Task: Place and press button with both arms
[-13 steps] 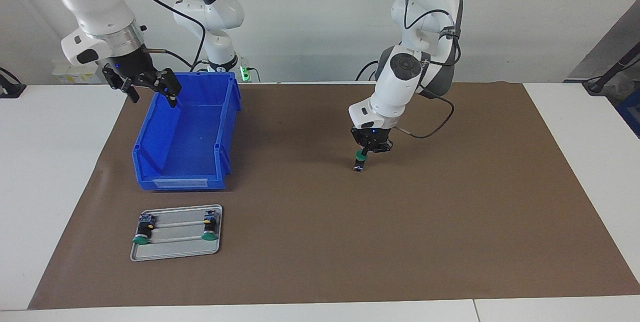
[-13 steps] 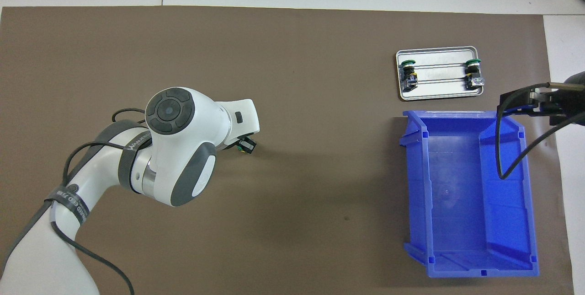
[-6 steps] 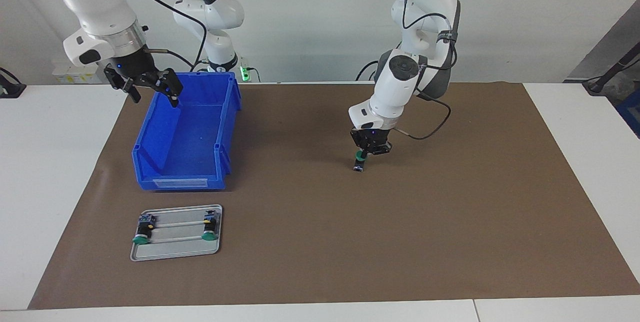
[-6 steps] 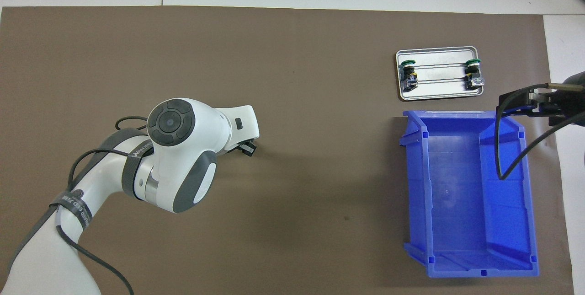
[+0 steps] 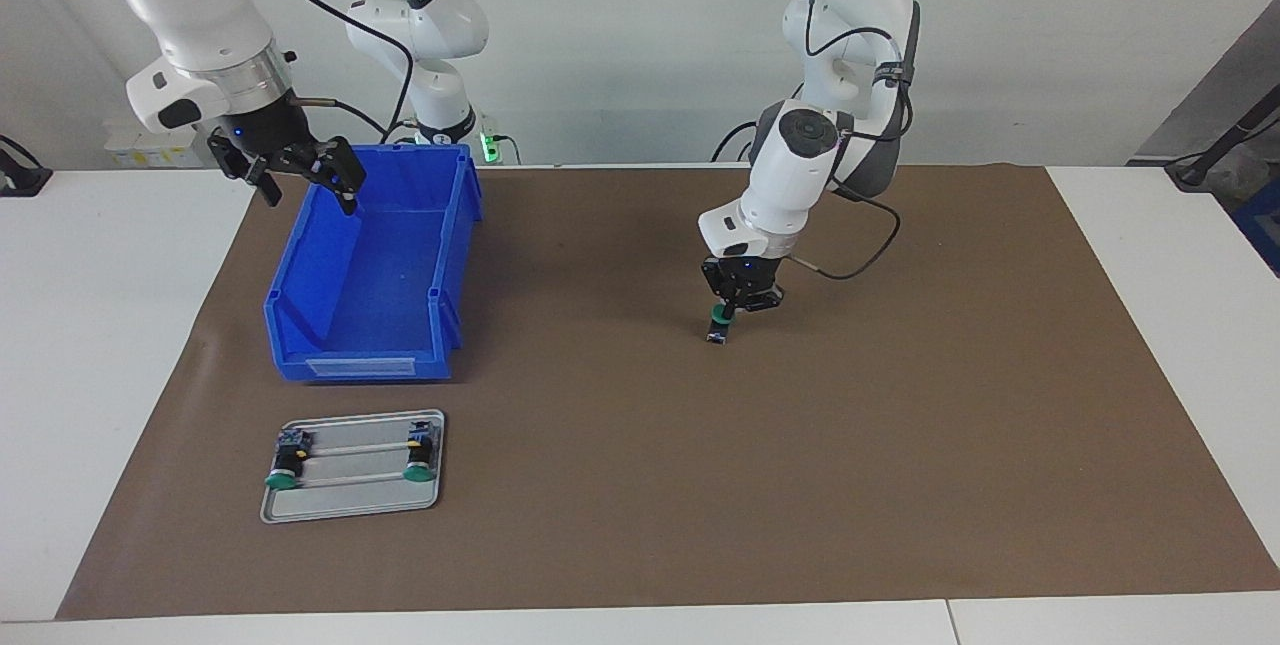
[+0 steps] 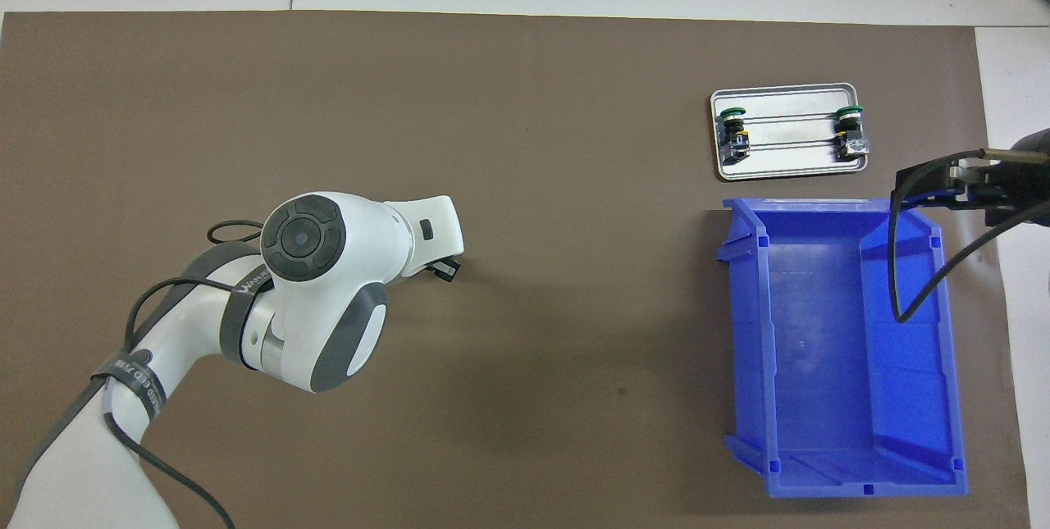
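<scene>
Near the middle of the brown mat (image 5: 900, 445), somewhat toward the robots' edge, the left gripper (image 5: 733, 308) holds the button (image 5: 718, 324) with its fingertips pinched on the green cap, the black-and-blue body hanging below. Compared with 1 second ago the wrist has drawn a little back toward the robots and the elbow has dropped, yet the button sits at almost the same spot and height, its lower end at or just above the mat; contact cannot be told. In the overhead view the left arm's large joint hides most of the gripper, and only a dark corner of it shows past the wrist.

Over the corner of the blue bin (image 5: 372, 275) nearest the tray and the table's end, the right gripper (image 5: 297, 183) hangs with its jaws spread wide and nothing between them. It has barely shifted in the last second, so it appears to be waiting.

On the metal tray (image 5: 350, 510), which lies near the mat's corner farthest from the robots at the right arm's end, 2 more buttons (image 5: 285, 470) rest on their sides, unchanged.

My reading: the small adjustment of the left arm is a final settling before the button is set down. Placing is nearly done but not released; pressing has not begun, and the right arm would need to cross the mat for it.
</scene>
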